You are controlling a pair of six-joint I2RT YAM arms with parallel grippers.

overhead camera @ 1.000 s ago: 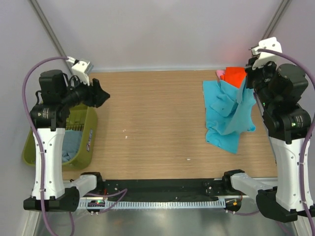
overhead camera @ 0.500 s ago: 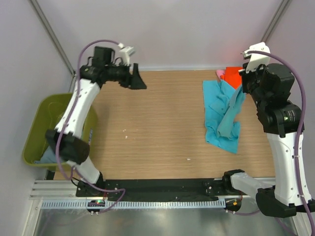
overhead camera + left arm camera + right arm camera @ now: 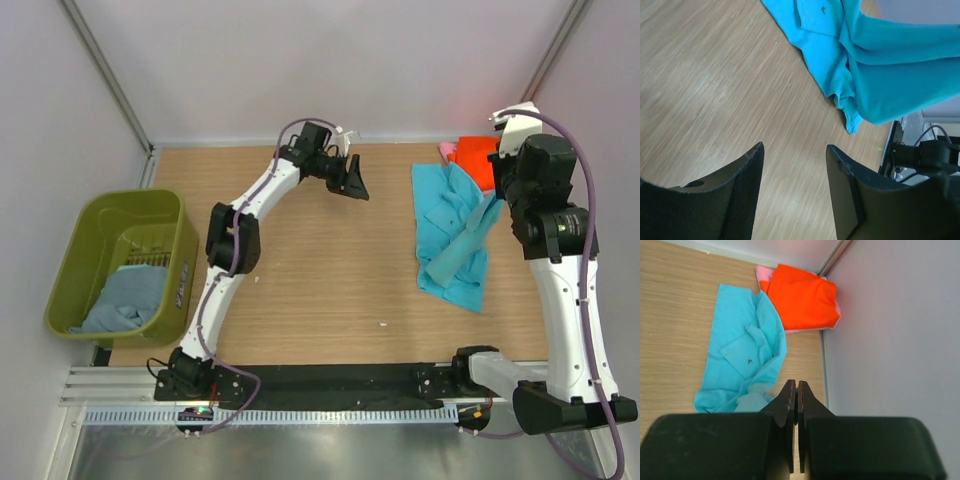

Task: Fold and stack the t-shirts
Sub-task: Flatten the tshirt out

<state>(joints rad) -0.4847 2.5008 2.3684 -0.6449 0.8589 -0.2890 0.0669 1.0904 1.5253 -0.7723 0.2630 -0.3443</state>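
Folding the bright turquoise short-sleeved cloth t-shirt [image 3: 445, 215], which lies at the right of the wooden desk [image 3: 320, 270]: my right end effector [image 3: 794, 385] is clenched on a lifted edge of it, I judge. The left end effector [image 3: 795, 170] hangs released and empty over mid-desk. Next I'd bring it across to pinch the opposite edge.

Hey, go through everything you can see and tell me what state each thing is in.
left tool: open, empty
right tool: shut on turquoise t-shirt
turquoise t-shirt: unfolded, one part lifted
pink t-shirt: under orange-red t-shirt, only edges showing
orange-red t-shirt: folded, on top
bin: upright, holds grey-blue t-shirt
grey-blue t-shirt: crumpled
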